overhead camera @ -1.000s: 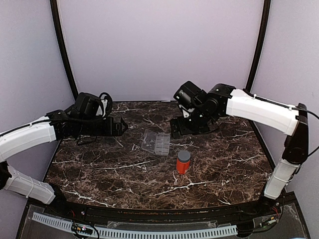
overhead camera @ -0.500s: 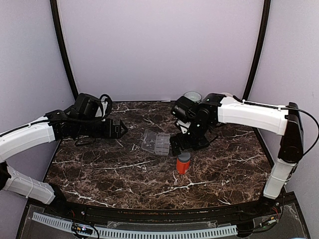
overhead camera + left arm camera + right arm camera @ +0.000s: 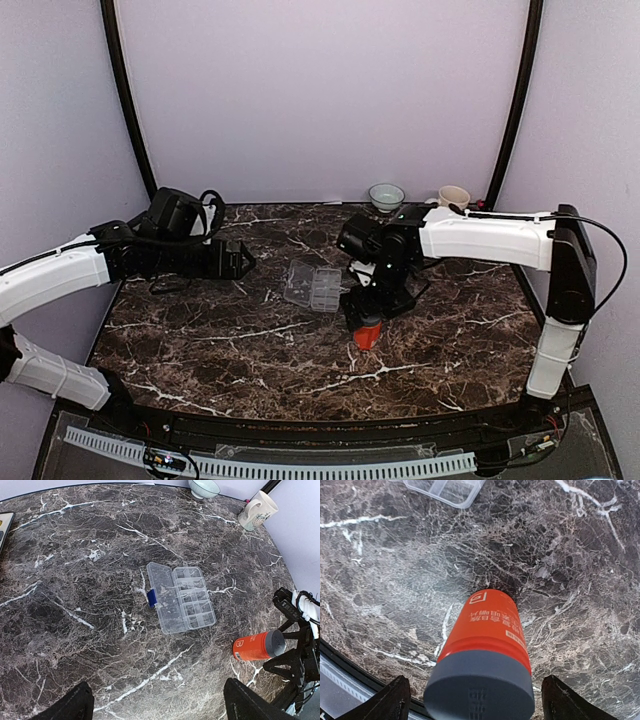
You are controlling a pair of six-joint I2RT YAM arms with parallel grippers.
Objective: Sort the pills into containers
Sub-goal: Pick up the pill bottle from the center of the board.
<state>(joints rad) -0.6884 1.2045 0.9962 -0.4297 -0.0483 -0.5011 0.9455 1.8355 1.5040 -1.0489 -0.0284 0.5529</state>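
Mid-bench, the clear organiser box (image 3: 181, 597) lies with its lid flipped open, the right tool (image 3: 479, 702) spread wide over the standing orange bottle (image 3: 487, 635) nearby, the left tool (image 3: 162, 707) likewise spread, well apart leftward.

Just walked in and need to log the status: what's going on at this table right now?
The right arm's tool is poised open over the upright orange bottle, jaws flanking its grey cap, not yet gripping. The left arm's tool hangs open above the table, holding nothing. The clear organiser box lies open mid-table; I see no pills in it. A bowl and mug stand at the far edge.
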